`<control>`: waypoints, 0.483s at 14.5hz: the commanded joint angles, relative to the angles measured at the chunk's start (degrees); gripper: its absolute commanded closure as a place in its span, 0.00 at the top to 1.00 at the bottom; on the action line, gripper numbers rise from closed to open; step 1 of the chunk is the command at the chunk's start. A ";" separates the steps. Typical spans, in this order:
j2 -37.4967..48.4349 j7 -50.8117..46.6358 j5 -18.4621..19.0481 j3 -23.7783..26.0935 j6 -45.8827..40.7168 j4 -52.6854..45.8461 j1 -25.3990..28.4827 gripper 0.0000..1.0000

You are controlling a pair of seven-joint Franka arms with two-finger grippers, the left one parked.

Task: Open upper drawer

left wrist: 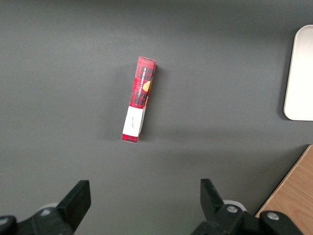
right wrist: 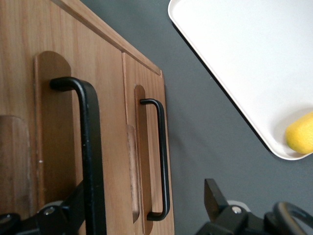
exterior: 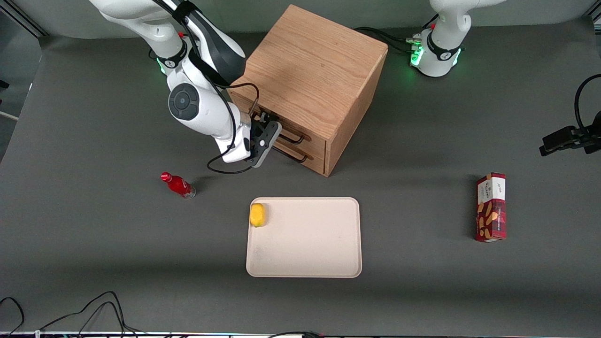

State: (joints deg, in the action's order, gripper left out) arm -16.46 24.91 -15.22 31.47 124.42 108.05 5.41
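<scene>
The wooden cabinet (exterior: 312,70) stands near the middle of the table, its two drawers facing the working arm's end. The upper drawer (exterior: 315,140) (right wrist: 54,127) looks flush with the lower drawer (exterior: 315,162) (right wrist: 146,78). Each carries a black bar handle: the upper handle (exterior: 296,139) (right wrist: 90,147) and the lower handle (right wrist: 161,161). My right gripper (exterior: 272,138) (right wrist: 144,200) is open right in front of the drawers. The upper handle's bar runs just inside one finger (right wrist: 68,208); the other fingertip (right wrist: 215,196) is over the table past the lower handle. Nothing is gripped.
A cream tray (exterior: 305,244) (right wrist: 244,58) lies nearer the front camera than the cabinet, with a yellow fruit (exterior: 257,214) (right wrist: 301,132) in one corner. A red bottle (exterior: 178,185) lies near the working arm. A red box (exterior: 491,207) (left wrist: 139,98) lies toward the parked arm's end.
</scene>
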 commanded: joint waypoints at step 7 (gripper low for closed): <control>-1.81 -0.66 1.32 -0.18 1.53 -0.91 0.92 1.00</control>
State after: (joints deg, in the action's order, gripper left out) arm -16.87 24.91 -15.02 31.46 124.98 108.08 5.57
